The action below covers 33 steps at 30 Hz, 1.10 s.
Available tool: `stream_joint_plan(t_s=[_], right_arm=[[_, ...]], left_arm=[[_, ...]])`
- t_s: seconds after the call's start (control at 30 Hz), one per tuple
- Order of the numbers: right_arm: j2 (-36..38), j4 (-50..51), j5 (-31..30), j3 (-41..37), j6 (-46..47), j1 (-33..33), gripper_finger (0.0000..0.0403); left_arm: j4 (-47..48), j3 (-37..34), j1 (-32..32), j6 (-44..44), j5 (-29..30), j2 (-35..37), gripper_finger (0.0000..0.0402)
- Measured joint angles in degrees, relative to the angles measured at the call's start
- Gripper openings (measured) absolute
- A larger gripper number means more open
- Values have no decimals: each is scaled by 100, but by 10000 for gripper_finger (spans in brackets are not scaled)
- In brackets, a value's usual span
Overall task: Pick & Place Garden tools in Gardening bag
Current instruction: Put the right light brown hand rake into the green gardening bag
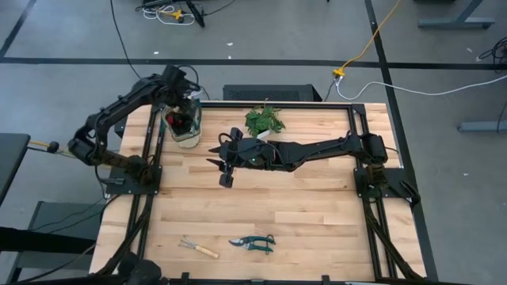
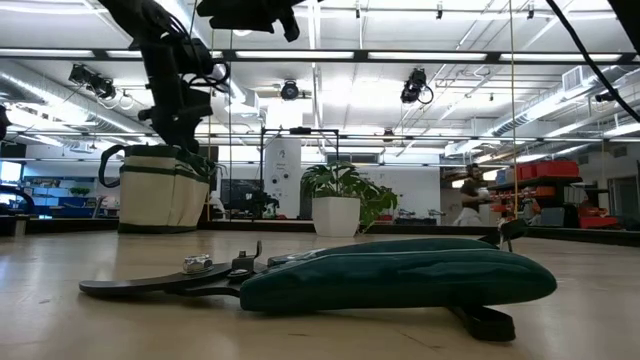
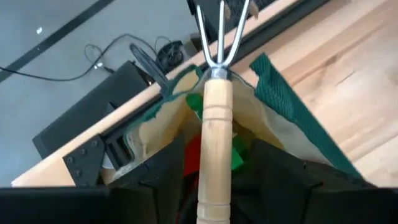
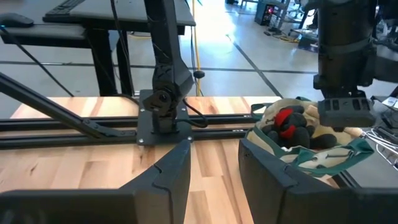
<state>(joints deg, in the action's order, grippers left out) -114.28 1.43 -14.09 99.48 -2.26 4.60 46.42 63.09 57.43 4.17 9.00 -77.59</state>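
Observation:
The beige gardening bag [image 1: 184, 127] with green trim [image 3: 280, 106] stands at the table's far left. My left gripper [image 3: 214, 155] hangs over it, open, with a wooden-handled pronged tool [image 3: 216, 124] between its fingers, prongs [image 3: 219, 31] reaching out past the bag's rim. Black-and-red gloves [image 4: 286, 127] lie inside the bag. Teal-handled pruning shears [image 1: 253, 242] and a small hand rake [image 1: 198, 248] lie flat near the table's near edge. My right gripper [image 1: 224, 162] hovers open at mid-table, nothing between its fingers [image 4: 174, 168]. My left gripper's fingers [image 3: 158, 180] stand on either side of the tool's wooden handle [image 3: 214, 180], with a gap showing on both sides. The handle runs along the fingers. Whether it touches the gripper farther back, past the picture's edge, I cannot tell.
A leafy plant in a white pot [image 1: 265, 120] stands at the far edge, just right of the bag and behind the right arm. Dark frame rails [image 1: 150, 198] run along both table sides. A person [image 2: 470, 200] walks in the room beyond.

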Motion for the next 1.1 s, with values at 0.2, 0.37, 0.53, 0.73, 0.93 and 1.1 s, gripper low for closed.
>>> stream_joint_plan(t_s=[0.2,0.37,0.53,0.73,0.93,1.1], right_arm=[[0,-1,2,0,0,2,135],[0,-1,2,0,0,0,135],[0,0,2,0,2,0,135],[0,0,2,0,1,0,135],[0,0,3,0,0,-2,135],[0,-1,4,0,0,-4,135]], left_arm=[[156,0,0,-3,44,-185,180],[217,-1,-9,6,282,-195,107],[236,-2,-9,96,277,-178,73],[244,-4,-48,100,280,-155,73],[265,-9,-55,59,276,231,73],[666,-7,-65,-225,211,663,73]])
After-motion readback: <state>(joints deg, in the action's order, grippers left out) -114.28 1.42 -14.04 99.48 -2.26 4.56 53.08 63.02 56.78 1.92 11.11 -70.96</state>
